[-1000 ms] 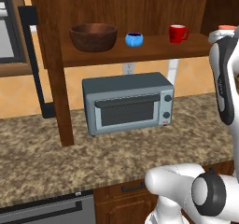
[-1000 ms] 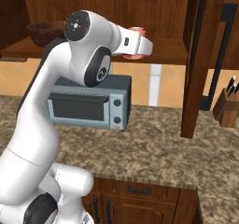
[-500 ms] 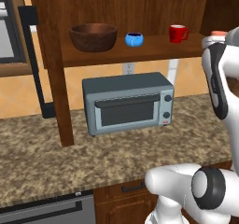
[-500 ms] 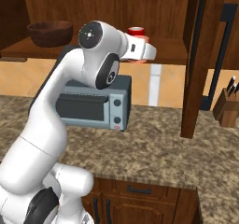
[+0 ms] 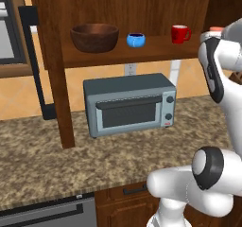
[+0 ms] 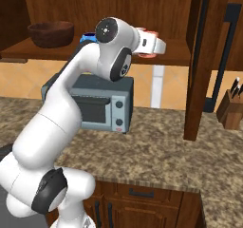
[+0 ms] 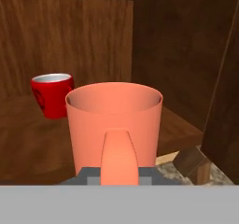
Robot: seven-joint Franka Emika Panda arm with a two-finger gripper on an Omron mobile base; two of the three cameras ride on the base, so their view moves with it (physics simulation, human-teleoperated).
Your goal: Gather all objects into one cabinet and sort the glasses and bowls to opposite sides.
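My gripper (image 7: pixel 119 174) is shut on the handle of the salmon-pink mug (image 7: pixel 114 122), which stands upright and close in the hand view. The mug (image 6: pixel 148 31) hangs at the right end of the cabinet shelf (image 6: pixel 180 56), just above the board. Its rim (image 5: pixel 215 30) peeks out beside my arm. On the shelf (image 5: pixel 142 56) stand the big wooden bowl (image 5: pixel 94 37) at the left, the small blue bowl (image 5: pixel 135 39) in the middle, and the red mug (image 5: pixel 179 33) to their right. The red mug (image 7: pixel 52 96) is behind and left of the held one.
A grey toaster oven (image 5: pixel 130 103) sits on the speckled counter under the shelf. The cabinet's upright side post (image 6: pixel 197 61) stands right of the mug, with a knife block (image 6: pixel 232 108) beyond it. A black door handle (image 5: pixel 35 65) hangs at the left.
The hand has carried the salmon-pink mug in toward the shelf's right end, nearer the red mug. The arm's elbow has swung along with it. The grip stays shut.
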